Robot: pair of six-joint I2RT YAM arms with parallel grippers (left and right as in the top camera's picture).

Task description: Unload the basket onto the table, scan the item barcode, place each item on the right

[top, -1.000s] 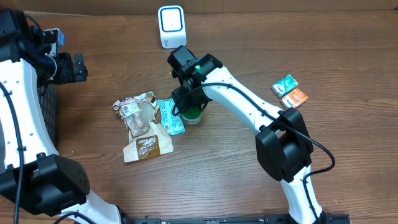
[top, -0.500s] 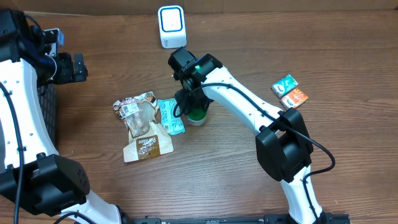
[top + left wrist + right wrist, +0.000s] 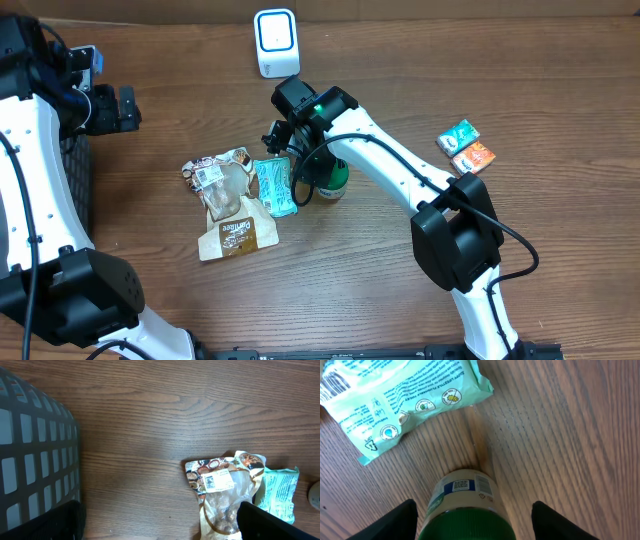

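Worktop (image 3: pixel 560 80): brown wood-grain surface, fills almost the whole overhead view. Grain runs roughly left to right, with darker streaks and some looping figure visible in the left wrist view. Finish is matte with a faint sheen close up.

Along the far edge, a narrow lighter tan band (image 3: pixel 450 8); cannot tell whether it is wall or board.

At the left edge, a dark gridded basket (image 3: pixel 35 450).

Light: even and diffuse, shadows short and soft. No floor or window in view.

Scanner (image 3: pixel 275 40) at far edge of counter (image 3: pixel 560 80); bottle (image 3: pixel 337 182) just right of wipes pack (image 3: pixel 273 187); small packets (image 3: pixel 466 146) well right.
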